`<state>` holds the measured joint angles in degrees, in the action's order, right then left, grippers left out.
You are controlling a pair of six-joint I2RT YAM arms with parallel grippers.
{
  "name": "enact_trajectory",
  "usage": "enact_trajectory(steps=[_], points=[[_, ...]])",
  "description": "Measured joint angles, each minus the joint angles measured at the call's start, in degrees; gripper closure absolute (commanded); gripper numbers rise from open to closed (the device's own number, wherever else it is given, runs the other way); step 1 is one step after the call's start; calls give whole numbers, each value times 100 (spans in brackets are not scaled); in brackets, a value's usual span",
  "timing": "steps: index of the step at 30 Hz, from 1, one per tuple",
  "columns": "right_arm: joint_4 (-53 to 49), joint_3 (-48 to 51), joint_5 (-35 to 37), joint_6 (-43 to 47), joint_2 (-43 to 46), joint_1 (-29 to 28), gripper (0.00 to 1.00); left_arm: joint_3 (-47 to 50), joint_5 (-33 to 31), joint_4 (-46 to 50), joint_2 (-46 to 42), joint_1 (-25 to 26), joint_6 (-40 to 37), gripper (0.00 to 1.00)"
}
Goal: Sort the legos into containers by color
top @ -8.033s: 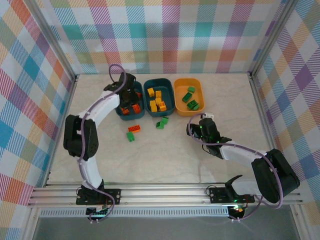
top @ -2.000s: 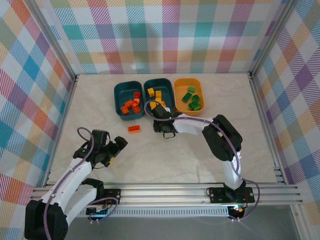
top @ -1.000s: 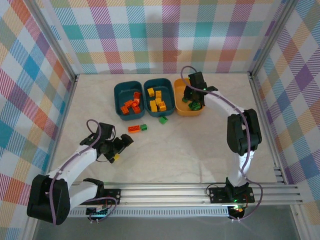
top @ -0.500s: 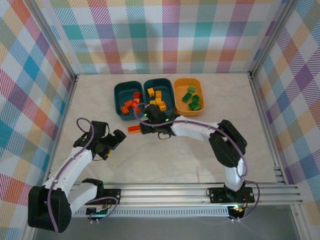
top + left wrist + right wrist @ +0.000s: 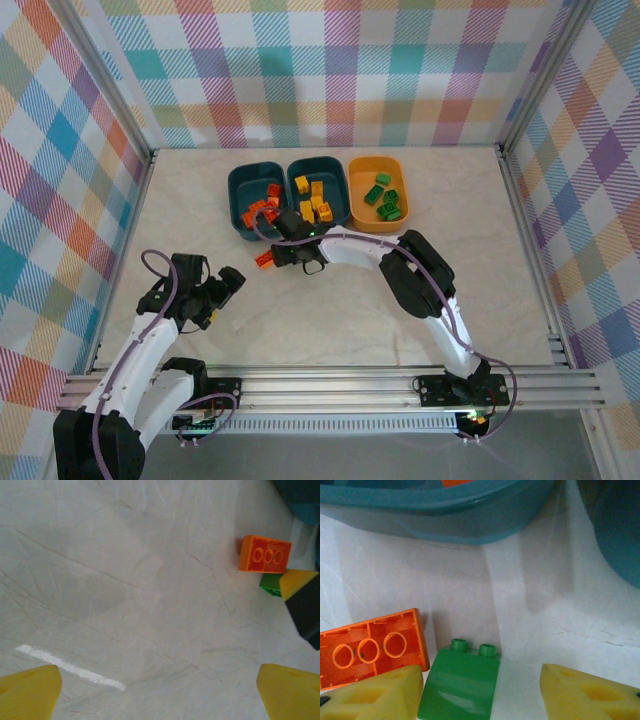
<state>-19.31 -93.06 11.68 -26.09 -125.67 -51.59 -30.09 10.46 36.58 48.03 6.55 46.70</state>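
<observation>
Picking up a stray green brick looks like the job now. The right gripper has its yellow fingers apart, one on each side of it, not squeezing yet. The brick is shiny plastic with a smooth slope and two bumps. It lies right beside a flat orange brick, just near of the teal tubs. Next it should squeeze, lift and go right to the orange-yellow tub. The left gripper hangs wide open over the pale table.

The tubs stand in a row at the table's far side; the long brick lies before the leftmost; the short brick just beside it, between the right gripper's fingertips.
</observation>
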Motion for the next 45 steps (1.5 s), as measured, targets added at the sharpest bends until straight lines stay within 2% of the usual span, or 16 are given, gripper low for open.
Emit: enact_trajectory(steps=[7, 11, 18, 23, 27, 31, 34, 37, 41, 45], points=[[168, 315, -44, -24, 28, 98, 50, 7, 61, 39, 42, -11, 0, 0], [164, 350, -44, 2, 55, 131, 51, 9, 98, 39, 138, -11, 2, 0], [46, 142, -50, 221, -35, 133, 67, 37, 101, 39, 153, -11, 0, 0], [31, 155, -44, 306, -22, 133, 71, 37, 98, 39, 153, -11, -2, 0], [28, 474, -31, 308, 343, 133, 71, 37, 105, 31, 199, -11, -2, 0], [-22, 573, -22, 404, 1067, 260, 72, 37, 295, -170, 472, -11, -22, 3], [-13, 459, -46, 461, 1504, 667, 72, 37, 573, -442, 774, 39, -92, 4], [-17, 166, -122, 479, 1519, 1460, 72, 9, 774, -715, 1121, 315, -153, 5], [-208, -166, -210, 503, 1113, 2529, 71, -219, 966, -1008, 1609, 1040, -256, 5], [-575, -483, -247, 575, 540, 3108, 69, -450, 1010, -1167, 1692, 1333, -302, 3]])
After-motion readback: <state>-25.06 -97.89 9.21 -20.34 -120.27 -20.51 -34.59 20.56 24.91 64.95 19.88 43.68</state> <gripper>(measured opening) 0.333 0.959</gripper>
